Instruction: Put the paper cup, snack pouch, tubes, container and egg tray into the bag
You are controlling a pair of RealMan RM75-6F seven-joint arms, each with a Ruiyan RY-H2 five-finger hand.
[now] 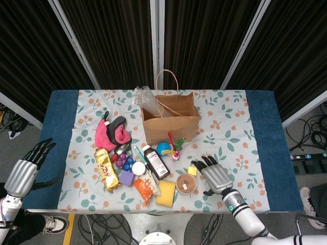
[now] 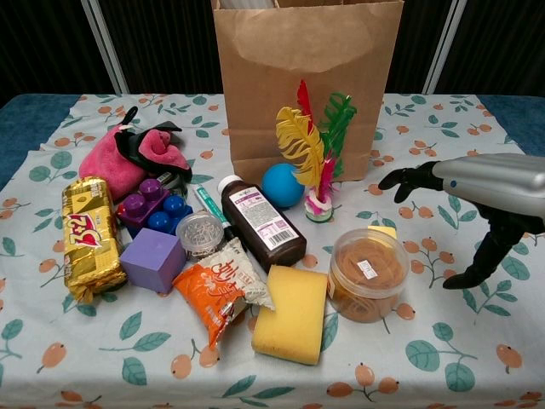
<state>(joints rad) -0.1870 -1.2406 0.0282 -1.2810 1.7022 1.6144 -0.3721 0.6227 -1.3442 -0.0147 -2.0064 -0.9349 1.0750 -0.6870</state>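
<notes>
The right hand [image 2: 481, 192] hangs over the tabletop [image 1: 230, 127] with its fingers spread and nothing in them, just to the right of the round lidded container [image 2: 368, 273], thumb pointing down beside it but not touching. The container sits near the front edge, next to a yellow sponge [image 2: 291, 313]. Left of that lie the orange snack pouch [image 2: 220, 290] and a brown bottle [image 2: 262, 223]. The paper bag [image 1: 171, 118] stands upright behind them, well back from the hand. The left hand [image 1: 24, 172] is off the tabletop's left edge, fingers apart, holding nothing.
</notes>
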